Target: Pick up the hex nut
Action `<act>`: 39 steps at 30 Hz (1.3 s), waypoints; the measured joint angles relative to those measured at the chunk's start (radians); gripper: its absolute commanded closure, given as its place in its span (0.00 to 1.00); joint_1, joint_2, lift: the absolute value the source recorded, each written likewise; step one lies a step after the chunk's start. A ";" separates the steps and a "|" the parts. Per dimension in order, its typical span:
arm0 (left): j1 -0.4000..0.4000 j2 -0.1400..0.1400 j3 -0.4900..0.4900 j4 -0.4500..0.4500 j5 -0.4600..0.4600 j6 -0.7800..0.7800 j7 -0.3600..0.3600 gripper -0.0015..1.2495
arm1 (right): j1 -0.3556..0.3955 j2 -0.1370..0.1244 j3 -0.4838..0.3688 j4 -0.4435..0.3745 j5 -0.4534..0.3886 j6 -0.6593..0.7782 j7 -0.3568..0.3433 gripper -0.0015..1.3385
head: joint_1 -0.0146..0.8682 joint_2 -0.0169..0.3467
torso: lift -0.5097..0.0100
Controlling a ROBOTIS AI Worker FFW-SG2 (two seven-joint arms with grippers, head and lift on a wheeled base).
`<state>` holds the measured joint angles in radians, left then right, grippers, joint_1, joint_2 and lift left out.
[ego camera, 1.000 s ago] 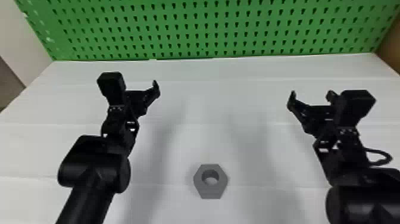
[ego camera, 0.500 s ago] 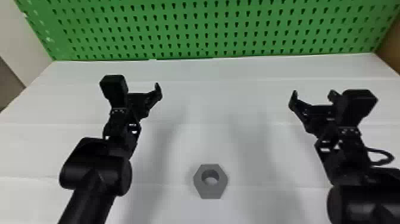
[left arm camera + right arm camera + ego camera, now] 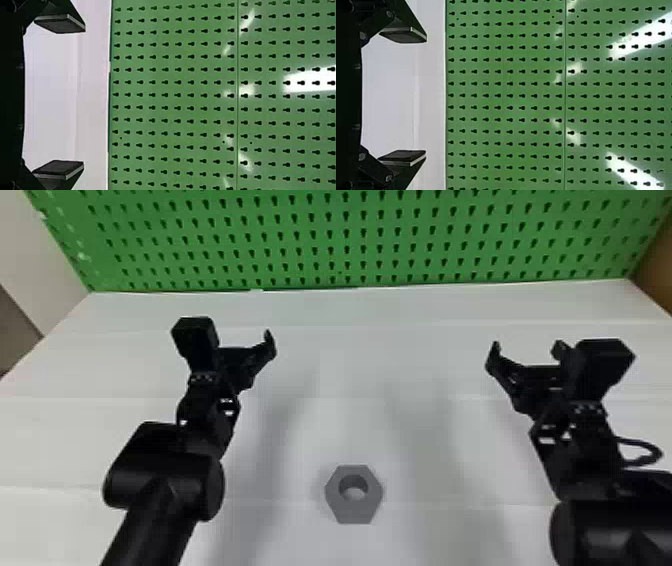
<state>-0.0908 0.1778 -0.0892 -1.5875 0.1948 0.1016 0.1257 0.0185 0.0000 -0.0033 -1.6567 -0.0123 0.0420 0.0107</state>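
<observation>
My left gripper (image 3: 84,96) has eased a touch rightward; the hex nut (image 3: 355,511) hasn't budged, lying well in from the bench (image 3: 340,390)'s far edge, midway between its far corners. Right gripper (image 3: 426,95) and left, both spread, empty; grasp and lift remain, I'd say. Head view gives me nut, wrists the pegboard (image 3: 174,95)'s centre seam.

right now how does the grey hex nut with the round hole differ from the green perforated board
The grey hex nut is small and six-sided; the green perforated board is a far larger sheet.
The nut has one round hole in its middle, while the board has rows of small keyhole-shaped slots.
The nut lies flat on the white table; the board stands upright behind it.
Both have openings in them.
</observation>
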 measured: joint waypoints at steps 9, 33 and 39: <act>0.000 0.000 -0.001 0.000 0.000 0.000 0.000 0.07 | 0.000 0.000 0.000 0.000 0.000 0.002 0.000 0.19 | 0.91 0.46 | 0.82; 0.005 0.000 0.003 0.000 0.000 -0.003 0.000 0.07 | 0.000 0.000 0.008 -0.008 0.005 0.007 0.000 0.19 | 0.91 0.46 | 0.82; 0.005 0.000 0.005 0.000 0.000 -0.005 0.000 0.07 | -0.001 0.000 0.021 -0.065 0.015 0.073 0.000 0.19 | 0.91 0.46 | 0.82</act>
<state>-0.0859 0.1778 -0.0842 -1.5874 0.1948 0.0968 0.1257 0.0173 -0.0002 0.0174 -1.7213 0.0026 0.1151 0.0107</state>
